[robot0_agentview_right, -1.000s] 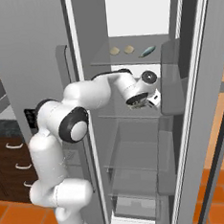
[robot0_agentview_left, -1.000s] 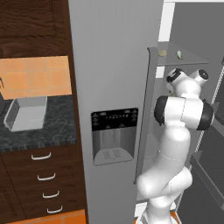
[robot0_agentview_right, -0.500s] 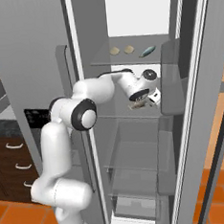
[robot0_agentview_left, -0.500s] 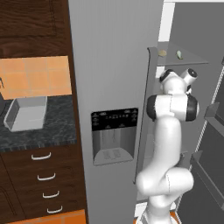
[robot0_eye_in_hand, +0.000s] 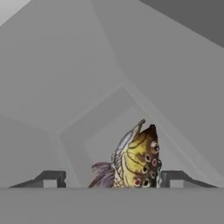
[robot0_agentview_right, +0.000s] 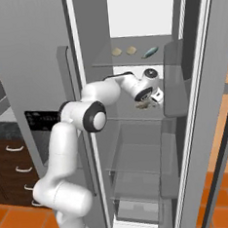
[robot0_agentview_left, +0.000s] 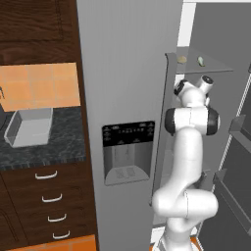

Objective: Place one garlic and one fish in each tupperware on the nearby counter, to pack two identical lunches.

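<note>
Your hand [robot0_eye_in_hand: 113,179] has pushed deeper into the open fridge [robot0_agentview_right: 127,17] over the last second, and its fingers [robot0_eye_in_hand: 49,178] have begun drawing in around the yellow spotted fish [robot0_eye_in_hand: 133,159]. The fish sits right between them on the shelf, but you cannot yet tell whether they have clamped on it. If the grip takes, carry it to the tupperware [robot0_agentview_left: 30,126] on the surface [robot0_agentview_left: 54,147], far off to the hand's left.

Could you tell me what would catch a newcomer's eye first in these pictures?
Probably the white arm reaching into the open fridge, its gripper around a yellow spotted fish on a middle shelf. On the shelf above lie two garlic bulbs and a bluish fish. To the left, a tupperware sits on the speckled counter.
</note>
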Robot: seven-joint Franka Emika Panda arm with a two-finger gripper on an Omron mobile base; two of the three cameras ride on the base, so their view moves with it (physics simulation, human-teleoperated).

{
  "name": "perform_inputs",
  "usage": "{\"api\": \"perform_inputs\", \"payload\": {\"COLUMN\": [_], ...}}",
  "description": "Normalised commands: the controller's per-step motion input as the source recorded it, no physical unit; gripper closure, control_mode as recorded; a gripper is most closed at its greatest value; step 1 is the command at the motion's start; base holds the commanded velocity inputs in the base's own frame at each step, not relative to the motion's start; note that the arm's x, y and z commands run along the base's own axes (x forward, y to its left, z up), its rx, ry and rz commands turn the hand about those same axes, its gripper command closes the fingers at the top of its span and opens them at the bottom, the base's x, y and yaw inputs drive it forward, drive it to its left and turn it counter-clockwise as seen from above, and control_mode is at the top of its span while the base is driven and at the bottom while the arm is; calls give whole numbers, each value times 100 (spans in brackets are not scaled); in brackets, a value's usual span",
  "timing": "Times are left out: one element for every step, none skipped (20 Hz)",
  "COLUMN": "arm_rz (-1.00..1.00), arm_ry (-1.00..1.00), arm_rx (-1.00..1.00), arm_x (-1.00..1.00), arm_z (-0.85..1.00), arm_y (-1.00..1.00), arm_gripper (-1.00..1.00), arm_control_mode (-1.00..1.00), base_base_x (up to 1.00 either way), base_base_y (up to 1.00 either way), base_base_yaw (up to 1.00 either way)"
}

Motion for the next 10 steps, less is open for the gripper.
{"api": "perform_inputs", "payload": {"arm_rz": [0,0,0,0,0,0,0,0,0,0], "arm_ry": [0,0,-1,0,-5,-3,-1,-1,-2,-9], "arm_rx": [-9,-6,-1,0,0,0,0,0,0,0], "arm_x": [-29,-24,-10,0,4,0,-4,-39,-85,-100], "arm_z": [-55,-52,-36,-14,-4,0,0,0,0,1], "arm_y": [0,0,0,0,0,0,0,0,11,0], "arm_gripper": [100,100,100,100,100,100,100,100,100,100], "arm_control_mode": [-100,-100,-100,-100,-100,-100,-100,-100,-100,-100], "base_base_x": [0,0,0,0,0,0,0,0,0,0], "base_base_y": [0,0,0,0,0,0,0,0,0,0], "base_base_yaw": [0,0,0,0,0,0,0,0,0,0]}}
